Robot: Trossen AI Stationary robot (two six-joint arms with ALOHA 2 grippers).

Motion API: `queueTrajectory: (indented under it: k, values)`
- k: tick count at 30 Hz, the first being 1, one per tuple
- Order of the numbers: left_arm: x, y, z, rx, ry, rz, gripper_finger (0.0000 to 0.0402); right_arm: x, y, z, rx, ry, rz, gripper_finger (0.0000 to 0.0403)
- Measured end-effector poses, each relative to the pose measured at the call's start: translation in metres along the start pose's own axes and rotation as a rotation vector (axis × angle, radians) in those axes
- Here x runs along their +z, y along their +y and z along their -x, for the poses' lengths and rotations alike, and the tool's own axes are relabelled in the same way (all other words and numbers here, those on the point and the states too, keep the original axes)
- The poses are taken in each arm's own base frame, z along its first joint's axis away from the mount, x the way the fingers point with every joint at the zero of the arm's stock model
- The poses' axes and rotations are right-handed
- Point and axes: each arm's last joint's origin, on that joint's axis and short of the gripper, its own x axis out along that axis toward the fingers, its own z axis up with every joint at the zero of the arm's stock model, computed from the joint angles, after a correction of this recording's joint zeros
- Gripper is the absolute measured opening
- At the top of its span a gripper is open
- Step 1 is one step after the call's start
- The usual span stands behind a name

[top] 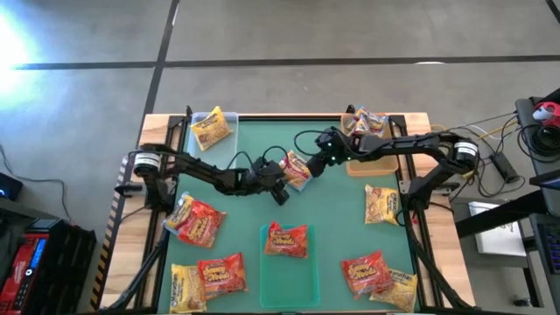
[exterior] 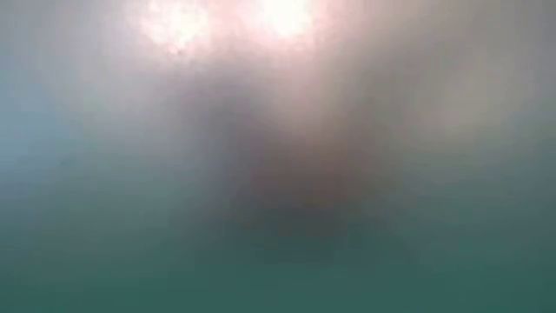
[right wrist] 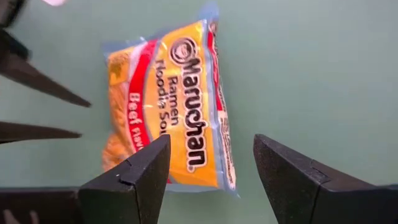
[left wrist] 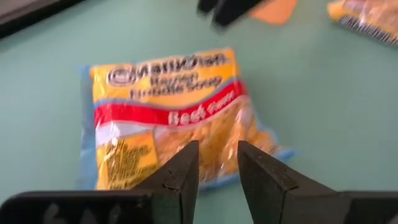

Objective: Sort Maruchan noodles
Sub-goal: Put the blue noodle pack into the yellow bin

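Now the beef packet (top: pixel 297 169) lay flat mid-mat between my grippers: right gripper (right wrist: pixel 211 163) spread wide above it, left gripper (left wrist: pixel 217 163) parted narrowly beside it, both empty. Closing together, we could collide or crush it. Other packets (top: pixel 287 239) ringed it, none blocking.

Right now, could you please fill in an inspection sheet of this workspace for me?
Surface: green mat on a wooden table.
Job's things: beef-flavour packet at mat centre; other noodle packets scattered, one in the clear tray, one on the green tray.
Clutter: brown tray holding packets.
Grippers: left pincer narrowly parted, right pincer open, both at the centre packet, neither holding it.
Cables: bundle right of the table.
Surroundings: concrete floor; low view blurred.
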Motion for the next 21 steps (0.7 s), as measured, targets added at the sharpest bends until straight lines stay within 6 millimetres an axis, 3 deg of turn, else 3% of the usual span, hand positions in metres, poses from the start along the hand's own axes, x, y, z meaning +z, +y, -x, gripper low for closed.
queueTrajectory:
  k: [10, 21]
  values:
    - [-0.012, 0.017, -0.017, 0.144, -0.003, 0.039, 0.0094, -0.008, -0.006, -0.024, -0.038, 0.047, 0.029, 0.0219]
    - [-0.025, 0.019, -0.026, 0.176, 0.033, 0.035, 0.0094, 0.003, -0.003, -0.009, -0.001, -0.022, 0.028, 0.0219]
